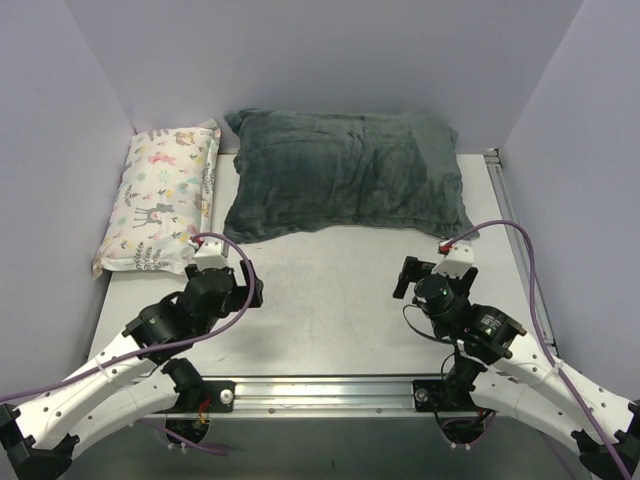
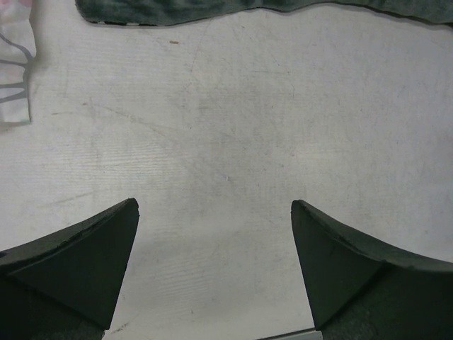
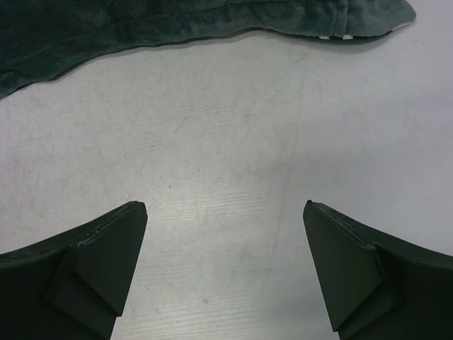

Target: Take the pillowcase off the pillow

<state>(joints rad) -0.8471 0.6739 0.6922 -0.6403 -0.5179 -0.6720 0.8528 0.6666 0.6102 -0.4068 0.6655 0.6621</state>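
Observation:
The dark grey-green plush pillowcase [image 1: 345, 175] lies stuffed and flat at the back middle of the table. The pillow itself is hidden inside it. Only the cover's near hem shows along the top of the left wrist view [image 2: 212, 8] and of the right wrist view [image 3: 141, 25]. My left gripper [image 1: 232, 275] hovers over bare table short of the cover's left near corner, open and empty [image 2: 214, 205]. My right gripper [image 1: 425, 272] hovers short of the right near corner, also open with nothing between its fingers [image 3: 224, 205].
A small white pillow with a pastel deer-and-flower print [image 1: 165, 200] lies to the left of the pillowcase; its corner shows in the left wrist view [image 2: 14, 49]. Pale walls close in the back and sides. A metal rail [image 1: 330, 392] runs along the near edge, another [image 1: 510, 210] along the right.

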